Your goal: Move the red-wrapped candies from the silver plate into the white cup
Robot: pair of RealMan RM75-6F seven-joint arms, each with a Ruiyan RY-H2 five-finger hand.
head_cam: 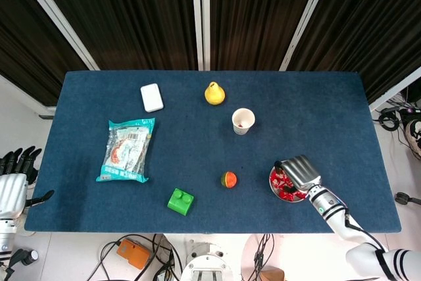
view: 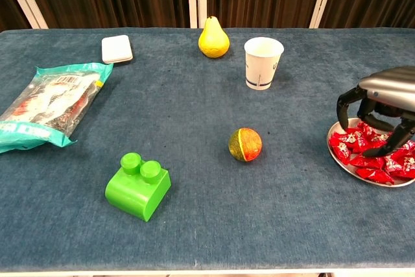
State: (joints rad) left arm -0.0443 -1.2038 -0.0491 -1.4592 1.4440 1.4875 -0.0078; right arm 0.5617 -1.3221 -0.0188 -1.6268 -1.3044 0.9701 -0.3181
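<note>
Red-wrapped candies [view: 363, 154] lie heaped in the silver plate [view: 347, 163] at the table's [view: 259, 225] right front. Your right hand [view: 382, 111] hovers over them, fingers [view: 343, 105] curled downward, apart; whether one is pinched, cannot tell. Risks: wrappers look slick, so a pinch may drag several or tip the plate's rim. The white cup [view: 262, 63] stands well apart and looks light; a knock could topple it.

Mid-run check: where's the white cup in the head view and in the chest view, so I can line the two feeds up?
Head view: the white cup stands right of centre, below and right of the yellow pear.
Chest view: the white cup stands in the upper middle, right of the yellow pear.
Shared landmark: the yellow pear, the cup's nearest neighbour in both views.
</note>
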